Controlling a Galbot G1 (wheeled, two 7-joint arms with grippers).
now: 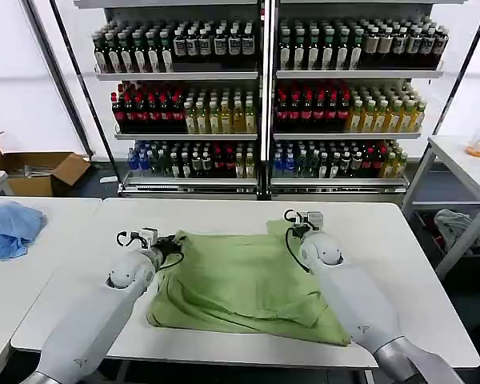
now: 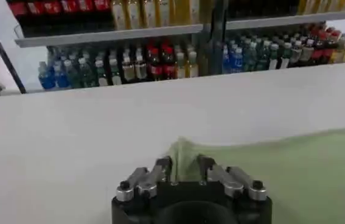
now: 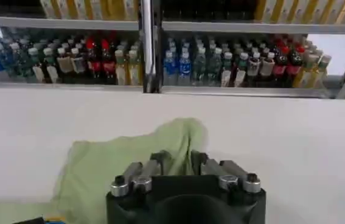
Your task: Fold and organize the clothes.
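Nearest to the robot, the green T-shirt (image 1: 244, 288) is lying rumpled on the white surface (image 1: 400, 264), its near hem bunching close to the front edge and partly covered by the pale right forearm. Its printed graphic is not showing; only plain green fabric is facing up.

The left claw (image 2: 184, 173) is sitting at the shirt's far left corner, and in the left wrist view its fingers (image 2: 160, 170) are pinching a raised tuft of green cloth between them, drawn in narrow. From the head view that claw (image 1: 170, 244) is mostly lost behind cables and the wrist housing.

The right claw (image 3: 180, 163) is working at the far right corner, its fingers (image 3: 159, 162) closing tight on a fold of the shirt; where the tips meet the cloth is being hidden by the black body of the claw. In the head view this claw (image 1: 298, 228) is also hard to make out.

Off to the left, a light blue cloth (image 1: 10, 228) is resting on a separate surface. Beyond, shelves of bottles (image 1: 264, 104) are filling the back wall.
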